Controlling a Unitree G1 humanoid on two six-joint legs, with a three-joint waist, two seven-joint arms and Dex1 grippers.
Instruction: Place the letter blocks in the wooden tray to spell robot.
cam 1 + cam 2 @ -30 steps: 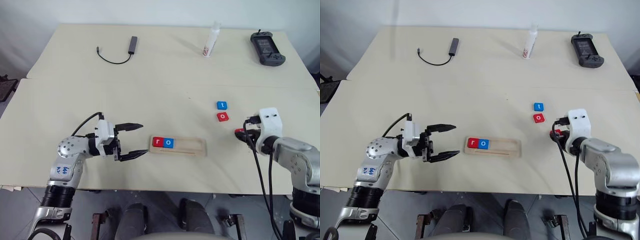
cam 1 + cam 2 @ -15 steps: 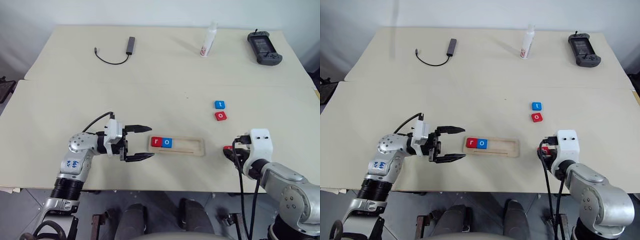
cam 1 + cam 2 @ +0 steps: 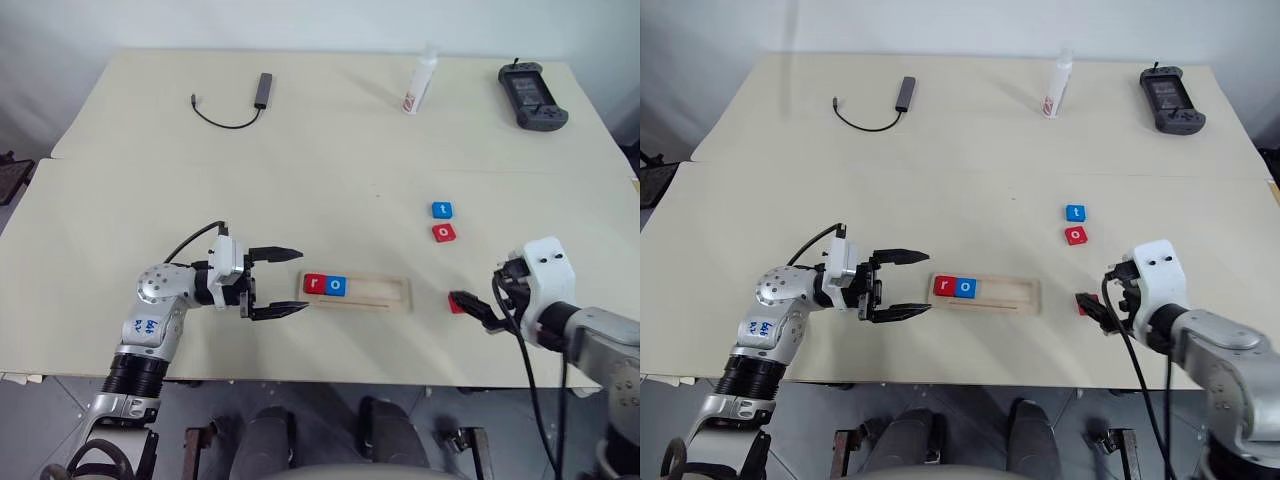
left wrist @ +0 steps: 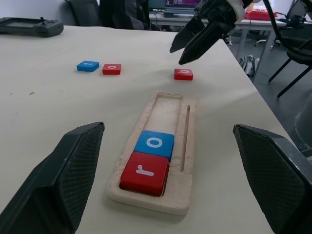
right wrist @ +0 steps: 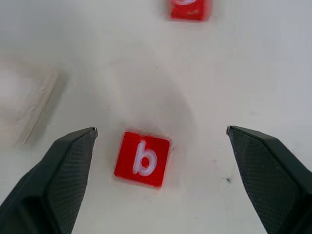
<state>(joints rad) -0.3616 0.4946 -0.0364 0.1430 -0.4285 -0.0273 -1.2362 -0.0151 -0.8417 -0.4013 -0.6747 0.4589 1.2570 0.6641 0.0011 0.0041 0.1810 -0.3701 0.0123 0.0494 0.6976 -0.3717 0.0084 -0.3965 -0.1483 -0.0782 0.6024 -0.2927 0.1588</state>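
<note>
The wooden tray point(image 3: 385, 292) lies near the table's front edge, with a red r block point(image 3: 315, 284) and a blue o block point(image 3: 336, 285) at its left end. To its right a red b block point(image 5: 142, 159) rests flat on the table. My right gripper point(image 5: 161, 130) hovers open just above and to the right of it, holding nothing. Farther back lie a blue t block point(image 3: 442, 210) and a red o block point(image 3: 444, 232). My left gripper point(image 3: 302, 281) is open and level, pointing at the tray's left end with a small gap between them.
At the back of the table are a dark USB adapter with cable point(image 3: 262, 90), a white bottle point(image 3: 420, 82) and a black handheld controller point(image 3: 533, 95). A seam point(image 3: 300, 165) crosses the table's middle. Bare table separates the tray from the two loose blocks.
My right gripper has opened and let go of the red b block, which now lies on the table right of the tray; the gripper pulled back a little. The left gripper moved slightly toward the tray.
</note>
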